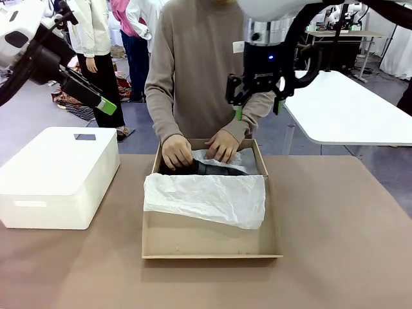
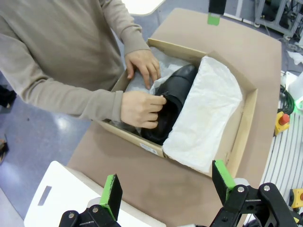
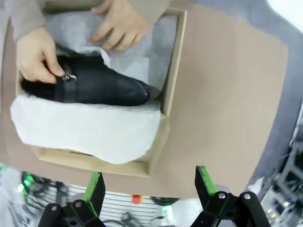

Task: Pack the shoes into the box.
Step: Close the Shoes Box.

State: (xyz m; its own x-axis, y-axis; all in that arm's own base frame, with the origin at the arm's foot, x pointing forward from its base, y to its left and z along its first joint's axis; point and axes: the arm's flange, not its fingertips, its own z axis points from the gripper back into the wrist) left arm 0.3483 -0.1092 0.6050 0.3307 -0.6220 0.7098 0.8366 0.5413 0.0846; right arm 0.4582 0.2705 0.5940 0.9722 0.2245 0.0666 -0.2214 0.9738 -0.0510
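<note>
Left gripper (image 2: 165, 182) and right gripper (image 3: 149, 178) hover, jaws spread empty, seemingly so the person's hands (image 2: 139, 109) can bed the shoe (image 3: 102, 87) in the box (image 1: 274, 215).

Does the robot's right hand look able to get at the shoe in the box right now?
Probably not yet. The right hand hangs open above the far edge of the box, but a person's hand holds the shoe, and the other hand works tissue beside it.

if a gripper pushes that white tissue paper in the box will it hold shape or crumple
Probably crumple: the tissue paper is wrinkled and lies in soft folds beside the shoe. It looks thin and light, so a push would likely bunch it rather than shift the box.
</note>
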